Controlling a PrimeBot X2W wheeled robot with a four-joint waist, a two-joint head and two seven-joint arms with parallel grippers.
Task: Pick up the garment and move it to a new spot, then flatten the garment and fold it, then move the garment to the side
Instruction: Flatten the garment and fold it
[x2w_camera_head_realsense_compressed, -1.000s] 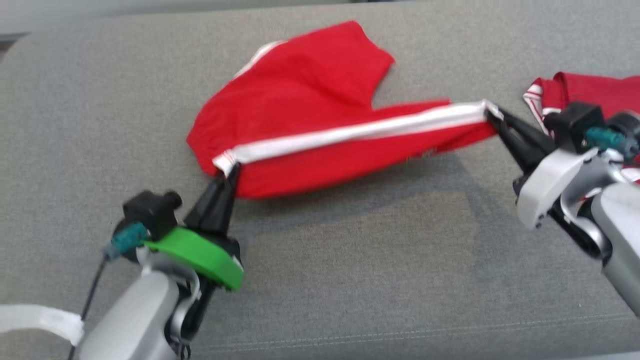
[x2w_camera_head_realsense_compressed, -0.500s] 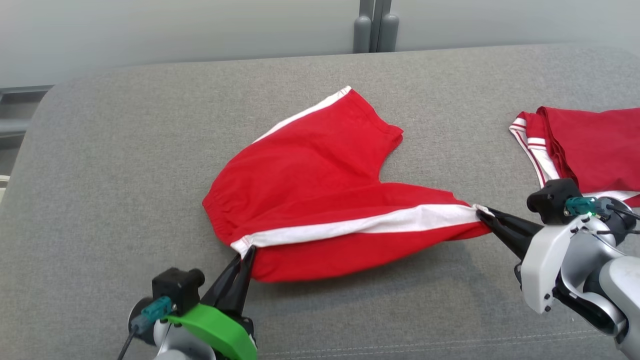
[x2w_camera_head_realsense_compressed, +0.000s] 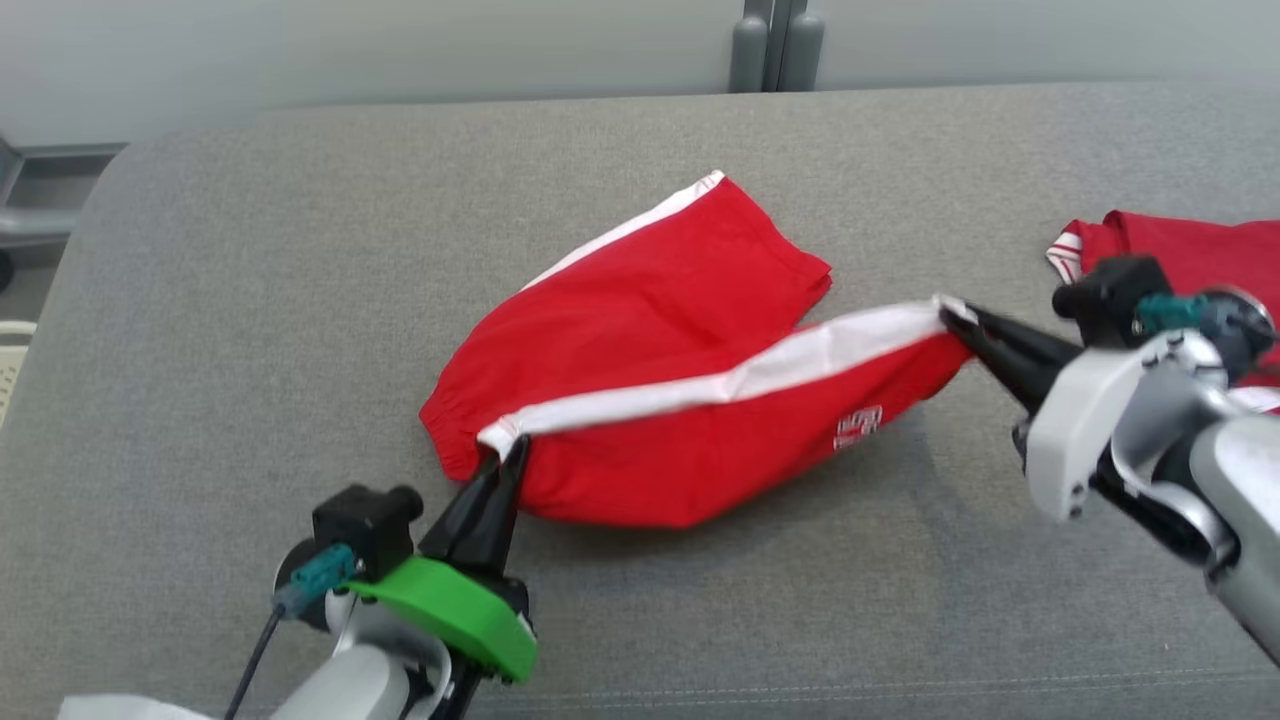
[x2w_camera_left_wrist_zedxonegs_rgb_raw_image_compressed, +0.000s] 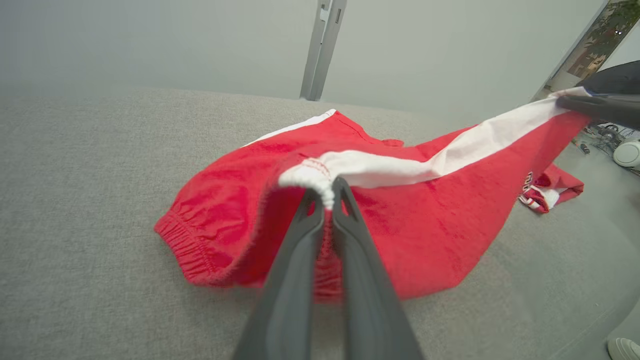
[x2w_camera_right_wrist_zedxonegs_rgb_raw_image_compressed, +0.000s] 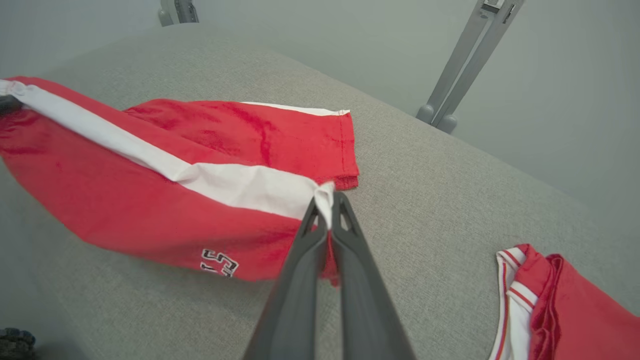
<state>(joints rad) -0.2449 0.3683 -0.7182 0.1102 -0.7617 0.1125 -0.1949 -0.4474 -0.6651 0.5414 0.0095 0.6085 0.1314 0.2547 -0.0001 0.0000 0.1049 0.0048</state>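
Now the right gripper (x2w_camera_head_realsense_compressed: 950, 312), clamped on the hem end of the white stripe (x2w_camera_head_realsense_compressed: 700, 388), has swung toward the far leg. The left gripper (x2w_camera_head_realsense_compressed: 503, 452) stays clamped on the waistband end. Between them the garment (x2w_camera_head_realsense_compressed: 640, 310) hangs half-raised off the cushion (x2w_camera_head_realsense_compressed: 250, 300), so folding has begun.

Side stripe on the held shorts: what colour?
White stripe on red shorts; clearest in right wrist view.

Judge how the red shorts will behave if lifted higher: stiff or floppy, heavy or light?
Probably floppy: the red shorts sag between the left pincer and right pincer. Likely light: two small pinches carry the raised side. The far leg would probably trail limply.
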